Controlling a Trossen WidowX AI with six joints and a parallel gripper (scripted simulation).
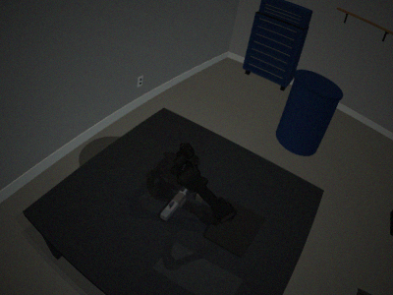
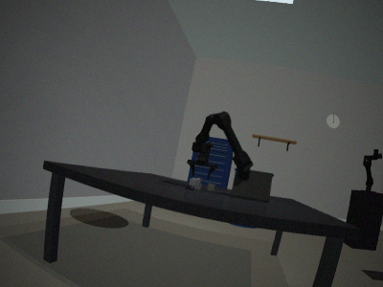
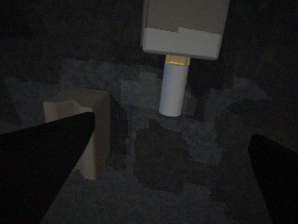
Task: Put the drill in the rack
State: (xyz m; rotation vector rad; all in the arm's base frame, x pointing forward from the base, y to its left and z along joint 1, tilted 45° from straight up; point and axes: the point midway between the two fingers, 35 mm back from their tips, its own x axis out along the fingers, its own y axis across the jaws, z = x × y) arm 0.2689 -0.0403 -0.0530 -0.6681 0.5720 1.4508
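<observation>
A pale housing (image 1: 167,211) (image 2: 194,183) (image 3: 182,43) lies on the table; its end shows at the top of the wrist view. A dark spot on its upper side in the top camera looks like the key (image 1: 172,203); the key is outside the wrist view. The drill, a pale round rod (image 3: 173,90) with a gold collar at the housing, sticks out of the housing's end. The rack, a small beige notched block (image 2: 211,187) (image 3: 102,131), stands beside it, partly behind my left finger. My gripper (image 2: 201,171) (image 3: 170,130) is wide open and empty above the table, its fingertips either side of the drill's line.
The dark table (image 1: 98,197) (image 2: 124,184) carries a dark box (image 1: 238,231) (image 2: 256,184) by the arm's base. A blue drum (image 1: 308,113) and a blue tool cabinet (image 1: 277,41) (image 2: 220,163) stand beyond the table.
</observation>
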